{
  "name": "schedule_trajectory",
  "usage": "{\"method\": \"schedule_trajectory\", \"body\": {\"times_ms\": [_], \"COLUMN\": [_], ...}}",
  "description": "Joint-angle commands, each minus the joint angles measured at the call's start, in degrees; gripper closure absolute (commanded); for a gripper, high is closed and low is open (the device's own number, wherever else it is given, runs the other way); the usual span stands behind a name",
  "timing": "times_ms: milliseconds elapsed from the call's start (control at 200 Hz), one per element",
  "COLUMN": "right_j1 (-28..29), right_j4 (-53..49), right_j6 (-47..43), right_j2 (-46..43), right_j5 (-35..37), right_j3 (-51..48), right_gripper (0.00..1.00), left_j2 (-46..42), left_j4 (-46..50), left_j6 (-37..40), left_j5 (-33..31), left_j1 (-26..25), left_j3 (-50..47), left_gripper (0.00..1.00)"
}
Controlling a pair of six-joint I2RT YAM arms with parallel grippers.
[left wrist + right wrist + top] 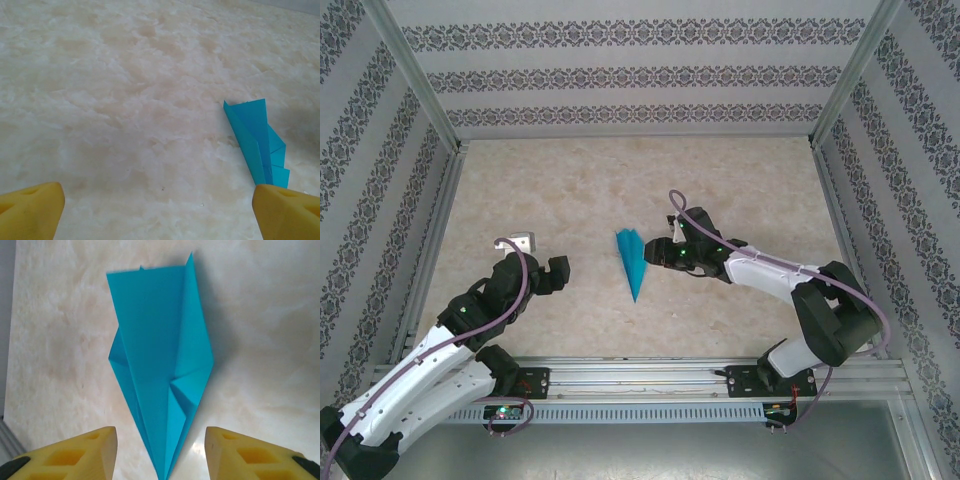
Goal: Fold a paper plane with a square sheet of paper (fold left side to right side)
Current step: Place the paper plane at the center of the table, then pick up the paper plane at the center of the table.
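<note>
One plane point(632, 262), a slim dart, lies flat mid-worktop point(750, 190), point toward the arms. Thin paper: likely featherweight, limp, slippery, and the creases may spring. Crushes if pinched hard. Best hold, I judge, is the layered spine near the point. Right fingers point(660, 254) half open, straddling the point, gripping nothing. Left fingers point(558, 272) spread wide, empty, off to its left.

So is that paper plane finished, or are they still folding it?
Mostly done, it seems. The blue sheet is already a slim, pointed paper plane lying on the table. Nothing is in hand: the right gripper has its fingers apart, not pinching the paper, and the left gripper is open, off to one side. What's left looks like the right gripper reaching in over the plane.
</note>
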State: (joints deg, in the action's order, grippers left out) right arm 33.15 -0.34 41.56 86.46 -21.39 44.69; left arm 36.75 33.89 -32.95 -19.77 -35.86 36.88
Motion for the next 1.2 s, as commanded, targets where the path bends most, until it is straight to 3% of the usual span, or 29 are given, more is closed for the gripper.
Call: {"method": "schedule_trajectory", "body": {"times_ms": [0, 540, 1194], "right_j1": [0.78, 3.24, 4.22], "right_j4": [-3.90, -4.58, -5.87], "right_j6": [-1.08, -1.66, -1.83], "right_j2": [2.76, 11.55, 14.15], "right_j5": [-4.36, -3.65, -3.84], "right_j3": [2.40, 7.94, 10.55], "right_gripper": [0.50, 0.51, 0.56], "left_j2": [-0.37, -0.72, -0.63], "left_j4": [-1.33, 0.12, 0.53], "left_j6": [0.87, 0.96, 1.13], "left_j5": [-0.86, -1.01, -1.13], "left_j1": [0.96, 1.14, 1.35], "left_j3": [-0.31, 0.03, 0.19], "left_gripper": [0.03, 0.03, 0.02]}}
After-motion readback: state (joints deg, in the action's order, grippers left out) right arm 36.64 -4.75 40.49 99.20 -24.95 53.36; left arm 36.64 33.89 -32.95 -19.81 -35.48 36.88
